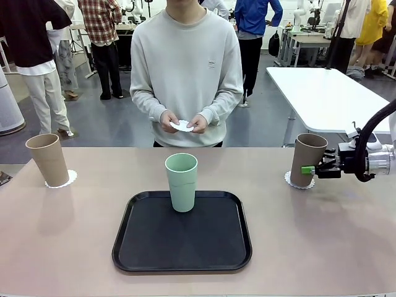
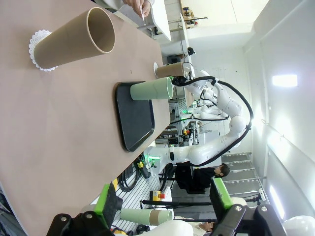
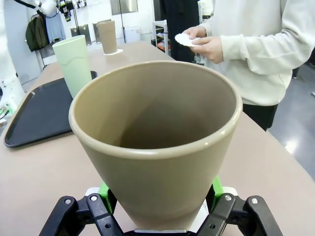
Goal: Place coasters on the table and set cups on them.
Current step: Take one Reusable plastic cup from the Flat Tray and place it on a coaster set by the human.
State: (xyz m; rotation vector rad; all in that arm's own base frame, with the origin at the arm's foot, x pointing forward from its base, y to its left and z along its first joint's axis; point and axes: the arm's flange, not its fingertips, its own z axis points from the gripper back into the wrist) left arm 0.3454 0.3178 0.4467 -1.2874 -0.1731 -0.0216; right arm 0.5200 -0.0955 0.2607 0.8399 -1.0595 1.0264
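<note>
Tan-brown cup (image 1: 308, 158) first: a tall, tapered, handleless matte tumbler, and the right end effector (image 1: 308, 169) has it clamped low on the wall, a green pad on either side. Rim up, wide mouth on top, long axis vertical, base down on a lacy white coaster (image 1: 289, 180) at the right end of the tabletop (image 1: 322, 241). Moving outward, the mint-green cup (image 1: 181, 181) has the same shape and stands upright, mouth up, on the black tray (image 1: 182, 247) in the middle. Far left, the second tan-brown cup (image 1: 47, 159) is upright too, on a second coaster (image 1: 64, 180). Across the tabletop the person (image 1: 185, 68) holds a third coaster (image 1: 182, 126) in both hands. The left end effector (image 2: 164, 199) has its fingers spread wide with nothing between them, looking along the tabletop past that second tan-brown cup.
</note>
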